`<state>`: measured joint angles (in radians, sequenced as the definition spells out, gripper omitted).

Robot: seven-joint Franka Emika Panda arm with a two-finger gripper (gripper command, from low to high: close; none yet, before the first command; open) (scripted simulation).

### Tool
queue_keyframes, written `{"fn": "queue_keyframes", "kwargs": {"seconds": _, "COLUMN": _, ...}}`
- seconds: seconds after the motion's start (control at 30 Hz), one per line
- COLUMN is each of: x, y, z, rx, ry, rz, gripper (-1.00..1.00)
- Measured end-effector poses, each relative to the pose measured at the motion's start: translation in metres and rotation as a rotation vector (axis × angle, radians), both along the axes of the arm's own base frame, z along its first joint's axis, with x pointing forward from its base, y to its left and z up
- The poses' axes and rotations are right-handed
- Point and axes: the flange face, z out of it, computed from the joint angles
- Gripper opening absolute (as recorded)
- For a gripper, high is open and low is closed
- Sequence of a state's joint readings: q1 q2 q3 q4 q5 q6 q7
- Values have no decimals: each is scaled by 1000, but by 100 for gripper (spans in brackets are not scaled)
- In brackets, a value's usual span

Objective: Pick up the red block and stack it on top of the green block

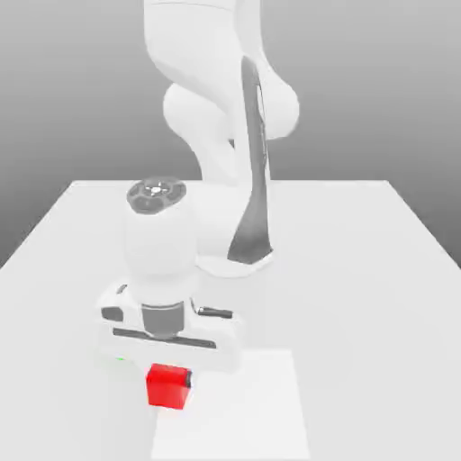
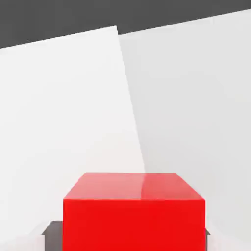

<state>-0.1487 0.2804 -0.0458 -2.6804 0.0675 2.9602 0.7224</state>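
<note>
The red block (image 1: 168,387) is a small cube near the table's front, at the edge of a paler square patch. My gripper (image 1: 169,376) reaches straight down over it, and a dark fingertip (image 1: 190,379) presses its side on the exterior view's right. In the hand view the red block (image 2: 133,215) lies between the two dark fingers (image 2: 50,230), which touch both of its sides, so the gripper (image 2: 132,238) is shut on it. Of the green block (image 1: 120,362) only a sliver peeks out behind the hand, on the exterior view's left.
The arm's base (image 1: 236,261) stands mid-table behind the hand. A paler square patch (image 1: 252,405) covers the white table (image 1: 360,270) at the front. The table's front edge is close to the red block.
</note>
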Motion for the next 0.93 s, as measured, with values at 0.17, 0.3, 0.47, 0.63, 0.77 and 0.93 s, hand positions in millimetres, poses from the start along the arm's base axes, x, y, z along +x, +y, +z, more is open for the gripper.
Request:
{"fn": "queue_keyframes", "kwargs": {"seconds": 0.17, "x": 1, "y": 0, "z": 39, "rx": 1, "ry": 0, "rz": 0, "gripper": -100}}
{"fn": "queue_keyframes", "kwargs": {"seconds": 0.3, "x": -19, "y": -30, "z": 73, "rx": -11, "ry": 2, "rz": -97, "gripper": -100}}
{"fn": "queue_keyframes", "kwargs": {"seconds": 0.47, "x": -76, "y": -76, "z": 95, "rx": -20, "ry": 2, "rz": -320, "gripper": -100}}
{"fn": "queue_keyframes", "kwargs": {"seconds": 0.63, "x": -116, "y": -97, "z": 89, "rx": 3, "ry": -1, "rz": -474, "gripper": -100}}
{"fn": "queue_keyframes", "kwargs": {"seconds": 0.77, "x": -117, "y": -98, "z": 58, "rx": 6, "ry": -2, "rz": -482, "gripper": -100}}
{"fn": "queue_keyframes", "kwargs": {"seconds": 0.93, "x": -120, "y": -99, "z": 37, "rx": 2, "ry": -1, "rz": -488, "gripper": 100}}
